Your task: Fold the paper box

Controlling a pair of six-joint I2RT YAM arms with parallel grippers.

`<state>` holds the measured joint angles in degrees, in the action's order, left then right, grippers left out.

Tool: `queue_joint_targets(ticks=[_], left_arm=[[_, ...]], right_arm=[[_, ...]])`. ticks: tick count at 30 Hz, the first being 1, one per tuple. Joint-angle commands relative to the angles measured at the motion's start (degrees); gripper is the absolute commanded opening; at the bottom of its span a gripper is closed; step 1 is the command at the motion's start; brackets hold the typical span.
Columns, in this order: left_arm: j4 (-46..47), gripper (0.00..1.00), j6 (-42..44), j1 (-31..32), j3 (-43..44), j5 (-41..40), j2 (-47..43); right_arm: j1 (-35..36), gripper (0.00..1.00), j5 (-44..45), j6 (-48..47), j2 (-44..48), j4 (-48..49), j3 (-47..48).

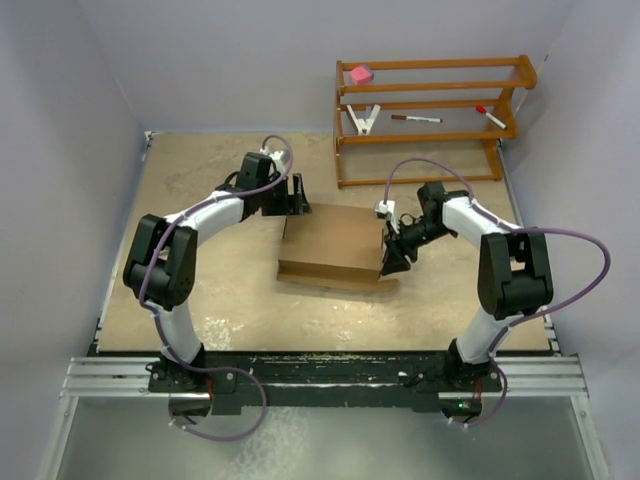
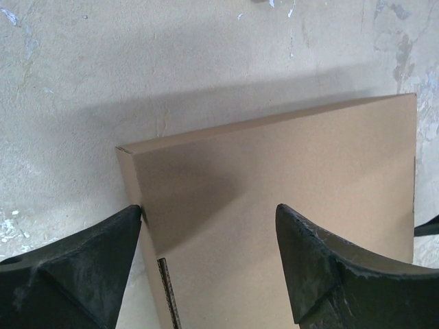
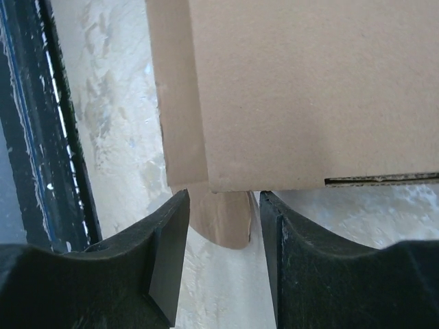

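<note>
The paper box (image 1: 330, 245) lay shallow, its near side flap still open, in the middle of the mottled beige table (image 1: 210, 300). The left end effector (image 2: 209, 212) stood spread wide over its far left corner. The right end effector (image 3: 223, 199) was half-spread around a small flap (image 3: 219, 223) at the near right corner. Open table lay to the left and near sides. A wooden rack (image 1: 430, 110) stood by the far wall.

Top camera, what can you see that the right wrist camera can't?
Only the top camera shows the whole paper box, the left gripper, and the wooden rack with a pink block. Both cameras show a small cardboard tab poking out at the box corner, between the fingers of the right gripper. Both show the brown box on the speckled table.
</note>
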<state>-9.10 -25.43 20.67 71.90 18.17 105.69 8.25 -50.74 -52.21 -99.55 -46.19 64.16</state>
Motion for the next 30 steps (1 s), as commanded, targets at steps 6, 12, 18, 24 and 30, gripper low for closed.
queue_joint_targets(ticks=[6,12,18,24,30], left_arm=[[0.6,0.82,4.0,-0.8,5.9,8.9,1.8],[2.0,0.82,3.3,-0.4,10.5,16.0,7.0],[3.5,0.82,3.4,0.5,16.0,19.7,10.0],[8.5,0.84,4.6,0.7,17.4,15.3,4.4],[7.6,0.78,3.2,0.6,6.8,6.3,-11.0]], right_arm=[[7.5,0.54,2.8,-3.3,6.8,1.9,-1.5],[11.2,0.55,4.0,-3.8,9.3,3.3,-1.5],[11.7,0.55,0.5,-13.4,14.7,-4.1,-0.9],[11.6,0.66,-1.6,-23.9,27.4,2.2,-5.8],[11.6,0.66,-2.6,-11.4,29.8,14.9,-7.8]])
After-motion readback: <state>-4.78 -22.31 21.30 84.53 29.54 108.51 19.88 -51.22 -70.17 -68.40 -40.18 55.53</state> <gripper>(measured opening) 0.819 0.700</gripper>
